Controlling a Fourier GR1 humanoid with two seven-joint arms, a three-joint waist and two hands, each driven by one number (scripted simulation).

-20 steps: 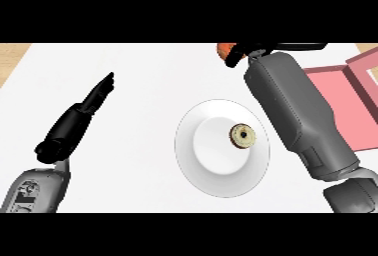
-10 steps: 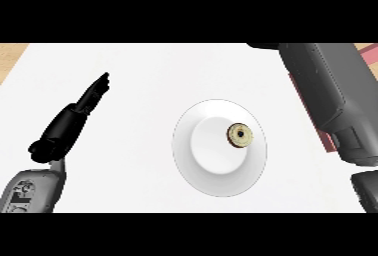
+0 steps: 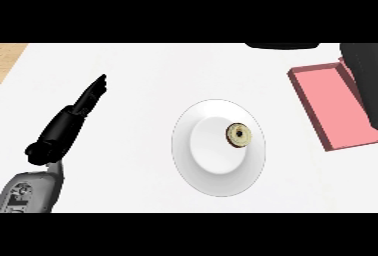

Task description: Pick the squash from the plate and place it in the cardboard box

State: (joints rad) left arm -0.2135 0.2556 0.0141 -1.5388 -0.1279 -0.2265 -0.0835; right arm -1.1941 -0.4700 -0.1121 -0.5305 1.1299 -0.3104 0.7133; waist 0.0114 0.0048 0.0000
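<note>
- Your left hand (image 3: 74, 115) shows at the view's left, above the white counter (image 3: 140, 70), with its fingers straight and pointing up and away from you; it holds nothing.
- Your right hand is not something you can read here: only a dark grey stretch of the right forearm (image 3: 363, 65) shows at the upper right edge, and the hand itself is out of view.
- Look to the middle of the counter for the white plate (image 3: 214, 175), well apart from the left hand.
- On the plate, right of its centre, sits a small round thing (image 3: 238, 136): a pale yellowish disc with a dark brown rim and a dark spot in its middle. It looks like a small cake, though you cannot tell its full shape from this angle.
- To the right of the plate, apart from it, lies the box (image 3: 328, 107); it looks pink with a darker raised rim, and the forearm covers its upper right part.
</note>
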